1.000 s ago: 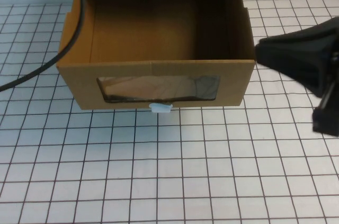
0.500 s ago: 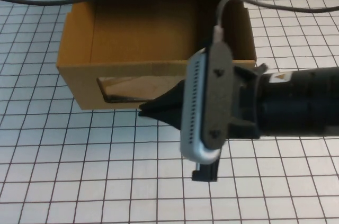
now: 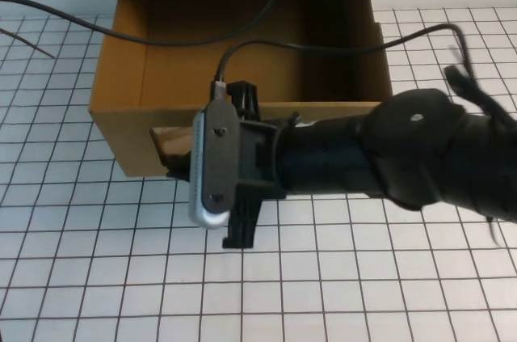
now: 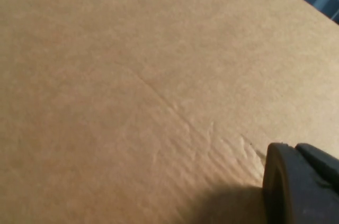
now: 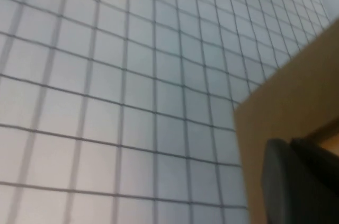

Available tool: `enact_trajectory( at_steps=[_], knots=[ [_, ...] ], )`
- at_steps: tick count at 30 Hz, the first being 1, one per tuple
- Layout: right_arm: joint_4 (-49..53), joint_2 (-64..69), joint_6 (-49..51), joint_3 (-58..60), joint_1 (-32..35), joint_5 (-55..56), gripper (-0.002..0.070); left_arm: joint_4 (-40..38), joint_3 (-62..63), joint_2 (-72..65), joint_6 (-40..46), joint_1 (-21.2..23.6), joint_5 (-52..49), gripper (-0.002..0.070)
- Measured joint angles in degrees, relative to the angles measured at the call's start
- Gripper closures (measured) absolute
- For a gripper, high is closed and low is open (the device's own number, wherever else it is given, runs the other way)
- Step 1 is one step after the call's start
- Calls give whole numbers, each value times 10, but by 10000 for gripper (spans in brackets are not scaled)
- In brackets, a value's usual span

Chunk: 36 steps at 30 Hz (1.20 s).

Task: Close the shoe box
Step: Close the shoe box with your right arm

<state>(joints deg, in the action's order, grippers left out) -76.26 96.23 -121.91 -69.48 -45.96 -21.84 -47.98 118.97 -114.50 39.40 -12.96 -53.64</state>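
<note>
A white bench (image 3: 97,277) ruled with a dark square grid fills the high view, with a pale wall behind it. No brand, label or writing can be read anywhere.

The shoe box (image 3: 121,83), brown cardboard and drawer-style, sits at the far middle of the bench. Its drawer is pulled out toward the robot, open on top and showing a bare cardboard floor. Its windowed front wall faces the robot, and its long axis across that front runs left to right. Only the left end of the clear window (image 3: 171,145) shows; the rest is hidden by the right arm.

The right arm reaches in from the right edge, lying across the front of the box, with its wrist camera over the front wall. The right claw (image 5: 302,184) is just beside the box's front near its left half; its fingers are closed.

The left claw (image 4: 302,187) is right up against plain cardboard of the box, which fills the left wrist view. Its fingers are closed too. Black cables (image 3: 266,35) cross over the open drawer.
</note>
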Motion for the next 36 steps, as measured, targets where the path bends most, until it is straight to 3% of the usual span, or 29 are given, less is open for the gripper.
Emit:
enact_trajectory(
  at_steps=[12, 24, 32, 36],
  knots=[
    [-5, 115, -17, -149, 40, 40, 689, -6, 0, -2, -1, 0, 9, 677],
    [-1, 189, -27, -256, 107, -95, 690, -46, 0, -5, 10, 0, 7, 677],
    [59, 167, -12, -262, 101, -121, 689, -55, 0, -5, 23, 0, 6, 677],
    [154, 135, 83, -260, 82, -151, 689, -57, 0, -5, 25, 2, 6, 677]
  ],
)
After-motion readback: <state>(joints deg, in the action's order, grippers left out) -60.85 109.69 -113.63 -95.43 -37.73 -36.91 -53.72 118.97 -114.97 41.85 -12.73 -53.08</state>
